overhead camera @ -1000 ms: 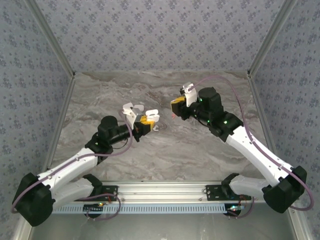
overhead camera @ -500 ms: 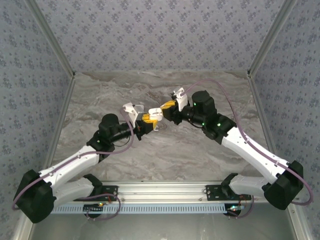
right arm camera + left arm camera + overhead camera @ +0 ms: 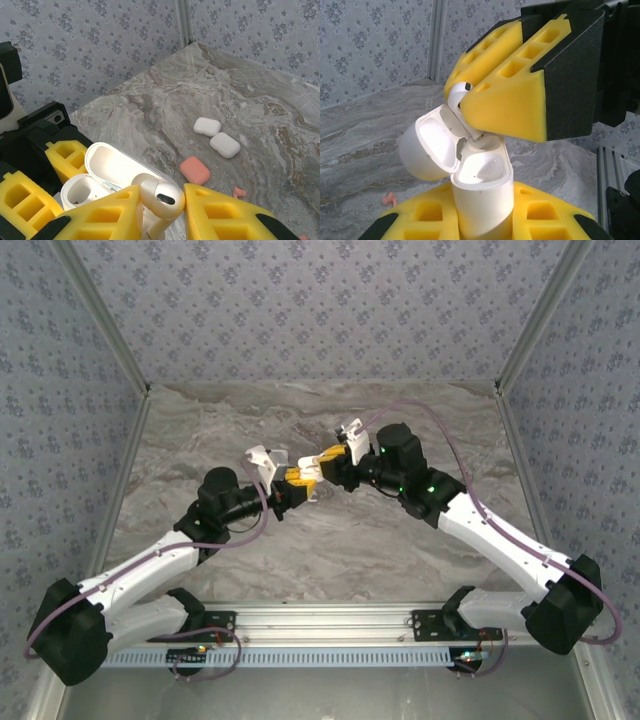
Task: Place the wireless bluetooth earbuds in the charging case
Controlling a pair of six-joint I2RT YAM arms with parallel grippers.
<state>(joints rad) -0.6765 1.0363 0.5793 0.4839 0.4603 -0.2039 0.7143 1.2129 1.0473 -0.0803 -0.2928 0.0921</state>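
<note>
My left gripper (image 3: pixel 482 222) is shut on a white charging case (image 3: pixel 482 192), held upright with its lid (image 3: pixel 427 145) swung open to the left. The right gripper (image 3: pixel 161 210) is shut on a white earbud (image 3: pixel 162 197), pinched between its yellow pads (image 3: pixel 220 215). In the left wrist view the earbud (image 3: pixel 457 95) hangs stem down, with the stem tip at the rim of the case's far socket. The near socket looks empty. From above, the two grippers (image 3: pixel 298 480) (image 3: pixel 328 456) meet mid-table.
On the marble table (image 3: pixel 260 100) behind lie two closed white cases (image 3: pixel 207 126) (image 3: pixel 224 145) and a closed red case (image 3: pixel 194 170). A red earbud (image 3: pixel 239 192) lies by the red case, and a red earbud (image 3: pixel 389 199) lies on the table left of my left gripper.
The right gripper has carried the white earbud left and down to the case held by the left gripper. The left arm has barely moved.
</note>
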